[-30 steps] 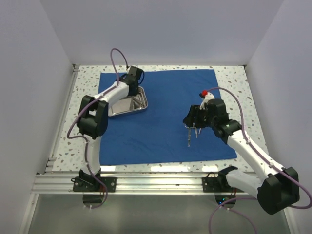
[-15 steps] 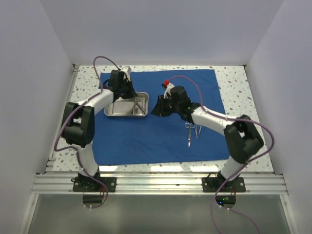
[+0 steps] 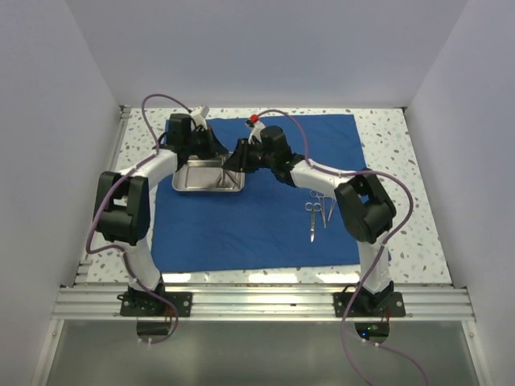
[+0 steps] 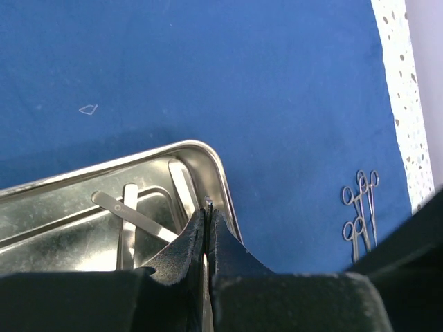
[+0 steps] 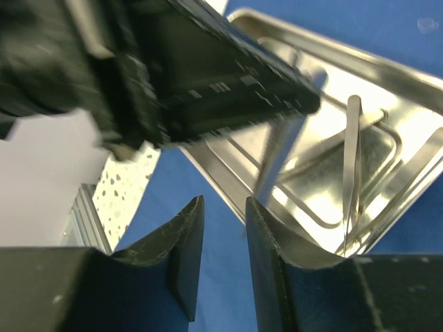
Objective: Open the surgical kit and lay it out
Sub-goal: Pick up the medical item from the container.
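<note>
The blue cloth [image 3: 265,229] lies spread flat. On its far left stands the steel tray [image 3: 205,190], with tweezers [image 4: 131,214] inside. My left gripper [image 3: 211,153] hangs over the tray's far right part. In the left wrist view, that gripper [image 4: 208,207] is shut on a thin silver strip, a slim instrument [image 5: 277,149] hanging down towards the tray rim [image 5: 387,62]. My right gripper [image 3: 234,161] is at the tray's far right corner. In the right wrist view, that gripper [image 5: 225,200] is open and empty, right beside the strip's lower end. Ring-handled instruments [image 3: 318,211] lie on the cloth's right.
White walls close in the speckled table [image 3: 386,137] on the left, right and far sides. An aluminium rail [image 3: 257,301] runs along the near edge by the arm bases. Both arms reach over the cloth's far half, their cables looping above.
My right arm has swung left from the ring-handled instruments across to the tray. The left gripper has risen over the tray's far side, and the tray has turned square to the cloth.
</note>
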Controlling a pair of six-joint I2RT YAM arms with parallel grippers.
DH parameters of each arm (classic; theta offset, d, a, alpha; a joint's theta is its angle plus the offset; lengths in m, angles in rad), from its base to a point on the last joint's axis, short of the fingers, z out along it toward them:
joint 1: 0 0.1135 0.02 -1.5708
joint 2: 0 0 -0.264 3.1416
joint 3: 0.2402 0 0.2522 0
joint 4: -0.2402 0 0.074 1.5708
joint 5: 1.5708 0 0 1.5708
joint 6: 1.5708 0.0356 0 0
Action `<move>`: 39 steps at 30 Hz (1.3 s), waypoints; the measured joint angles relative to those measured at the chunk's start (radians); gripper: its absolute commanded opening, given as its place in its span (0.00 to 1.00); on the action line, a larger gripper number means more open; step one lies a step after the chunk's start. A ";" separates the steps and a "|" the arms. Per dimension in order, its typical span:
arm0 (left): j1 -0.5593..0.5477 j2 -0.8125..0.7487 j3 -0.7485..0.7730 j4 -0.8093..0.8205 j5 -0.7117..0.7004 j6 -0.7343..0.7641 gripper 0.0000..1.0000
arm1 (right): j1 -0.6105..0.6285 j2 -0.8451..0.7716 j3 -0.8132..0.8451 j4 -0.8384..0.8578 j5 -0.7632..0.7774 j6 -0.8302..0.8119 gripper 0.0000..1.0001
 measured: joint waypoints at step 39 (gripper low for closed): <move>0.041 -0.050 -0.019 0.070 0.098 -0.033 0.00 | 0.018 0.095 0.087 -0.077 0.056 -0.032 0.00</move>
